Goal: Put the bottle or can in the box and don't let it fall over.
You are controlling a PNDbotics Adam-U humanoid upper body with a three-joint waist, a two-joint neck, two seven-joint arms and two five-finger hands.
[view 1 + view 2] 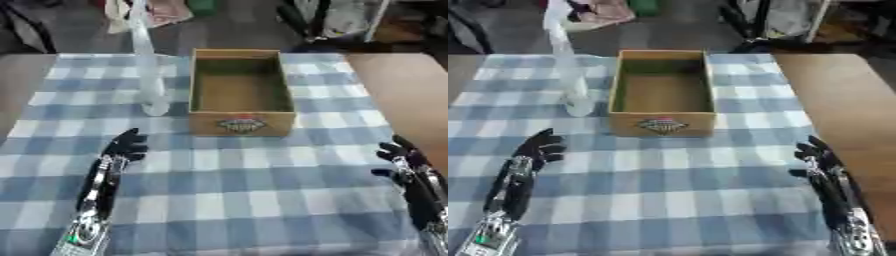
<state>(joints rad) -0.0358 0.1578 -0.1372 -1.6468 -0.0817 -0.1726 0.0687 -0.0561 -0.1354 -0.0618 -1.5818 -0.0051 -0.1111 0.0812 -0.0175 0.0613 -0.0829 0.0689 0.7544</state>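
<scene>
While bottle [150,65] stands beside box [240,93], hands idle

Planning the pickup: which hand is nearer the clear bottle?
Left. The left hand lies just in front of the clear bottle, slightly leftward; the right hand is on the right side of the table, nearer the front than the box.

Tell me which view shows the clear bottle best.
The left eye view: the clear bottle stands there, beside the box. The right eye view shows the same bottle nearer the picture's left edge, paler against the cloth.
</scene>
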